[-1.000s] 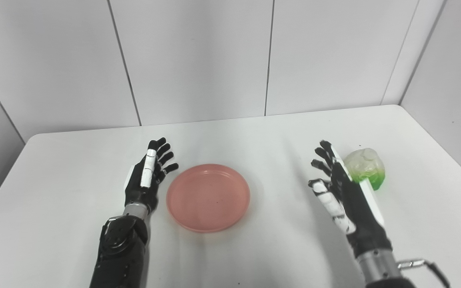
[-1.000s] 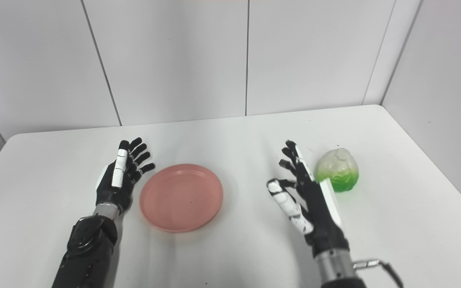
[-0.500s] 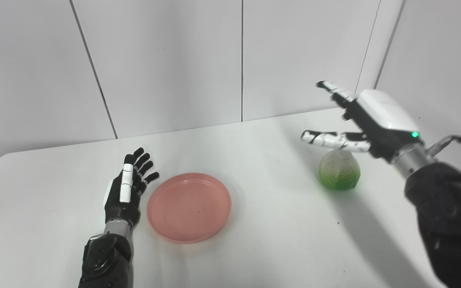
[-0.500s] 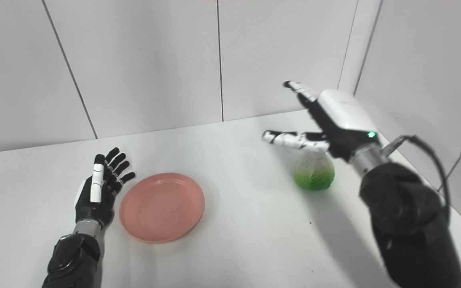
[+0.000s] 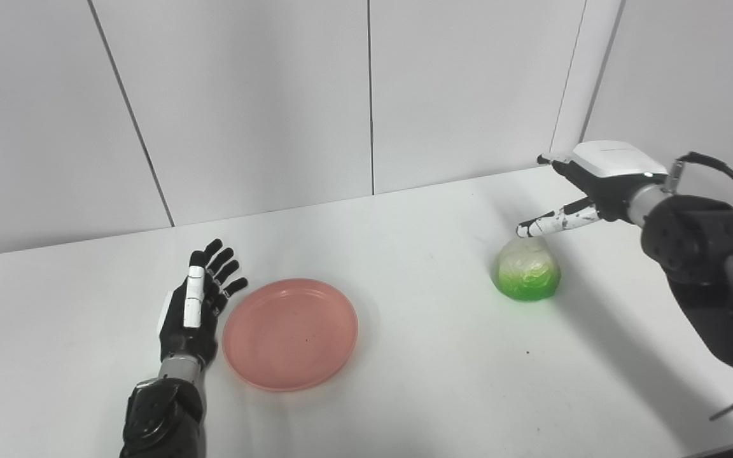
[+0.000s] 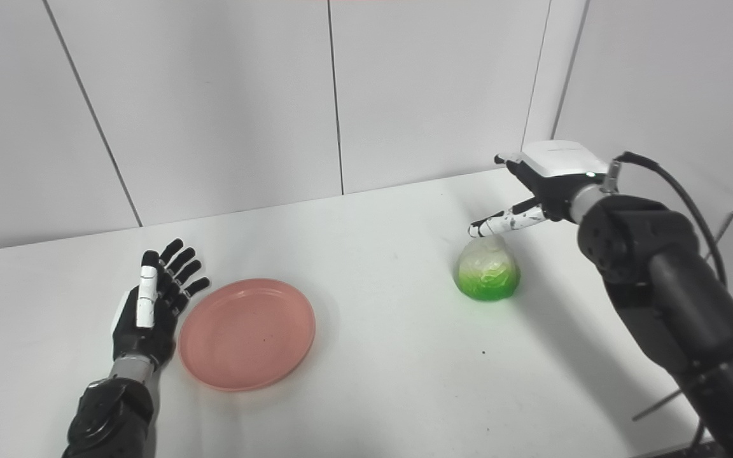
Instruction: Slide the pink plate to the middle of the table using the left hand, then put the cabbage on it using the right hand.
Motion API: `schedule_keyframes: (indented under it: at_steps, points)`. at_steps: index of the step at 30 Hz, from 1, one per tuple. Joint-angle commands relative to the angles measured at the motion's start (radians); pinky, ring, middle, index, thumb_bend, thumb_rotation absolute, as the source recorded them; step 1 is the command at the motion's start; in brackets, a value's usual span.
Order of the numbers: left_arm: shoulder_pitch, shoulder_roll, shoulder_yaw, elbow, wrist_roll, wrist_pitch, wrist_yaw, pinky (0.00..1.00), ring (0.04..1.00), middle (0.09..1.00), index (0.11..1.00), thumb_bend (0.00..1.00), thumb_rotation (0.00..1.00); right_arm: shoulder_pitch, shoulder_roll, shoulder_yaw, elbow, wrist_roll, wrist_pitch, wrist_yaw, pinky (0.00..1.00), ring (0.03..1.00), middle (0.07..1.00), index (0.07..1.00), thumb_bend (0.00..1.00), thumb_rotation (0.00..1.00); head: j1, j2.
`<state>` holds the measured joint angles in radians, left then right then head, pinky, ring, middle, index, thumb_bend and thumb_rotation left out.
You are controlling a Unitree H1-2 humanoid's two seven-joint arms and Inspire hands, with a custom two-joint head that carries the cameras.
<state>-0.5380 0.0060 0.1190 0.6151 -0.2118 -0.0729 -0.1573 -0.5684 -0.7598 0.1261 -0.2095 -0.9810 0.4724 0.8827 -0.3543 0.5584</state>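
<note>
The pink plate [image 5: 290, 332] lies flat on the white table [image 5: 417, 381], left of the middle. My left hand [image 5: 196, 304] rests on the table just left of the plate's rim, open, fingers spread and pointing away from me. The cabbage [image 5: 527, 277], whitish on top and bright green below, sits on the right side of the table. My right hand [image 5: 589, 187] hovers behind and above the cabbage, open, palm down, its thumb reaching out over the cabbage's top without holding it.
White wall panels [image 5: 366, 95] close off the back and the right side of the table. The right forearm and its cable [image 5: 716, 254] reach across the table's right edge.
The camera has shifted, moving the whole picture. My right hand has come down and back from its high raised pose and now hangs just behind the cabbage. The left hand and plate stay put.
</note>
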Motion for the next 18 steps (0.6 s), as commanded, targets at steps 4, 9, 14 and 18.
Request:
schedule_keyframes:
  at_steps: [4,9,14,18]
  points:
    - [0.014,-0.011,-0.003,0.001,-0.011,0.041,-0.001,0.76,0.883,0.885,0.859,0.9,0.87,-0.09,-0.016,0.029,0.091,-0.01,-0.006,0.021,0.59,0.856,0.926,0.923,1.0,0.67,0.006,0.008]
    - [0.019,-0.013,-0.001,-0.005,-0.013,0.046,-0.005,0.77,0.89,0.891,0.866,0.88,0.87,-0.09,0.033,0.002,0.155,0.063,-0.012,-0.067,0.59,0.831,0.92,0.916,1.0,0.63,0.015,0.009]
    - [0.02,-0.008,0.005,0.006,-0.023,0.039,-0.022,0.78,0.898,0.901,0.876,0.89,0.87,-0.056,0.076,-0.04,0.175,0.157,-0.045,-0.207,0.57,0.789,0.916,0.908,1.0,0.67,0.019,0.009]
    - [0.02,-0.002,0.01,0.018,-0.04,0.03,-0.034,0.79,0.91,0.907,0.885,0.91,0.86,-0.034,0.086,-0.046,0.195,0.208,-0.063,-0.283,0.57,0.77,0.9,0.92,1.0,0.68,0.02,0.007]
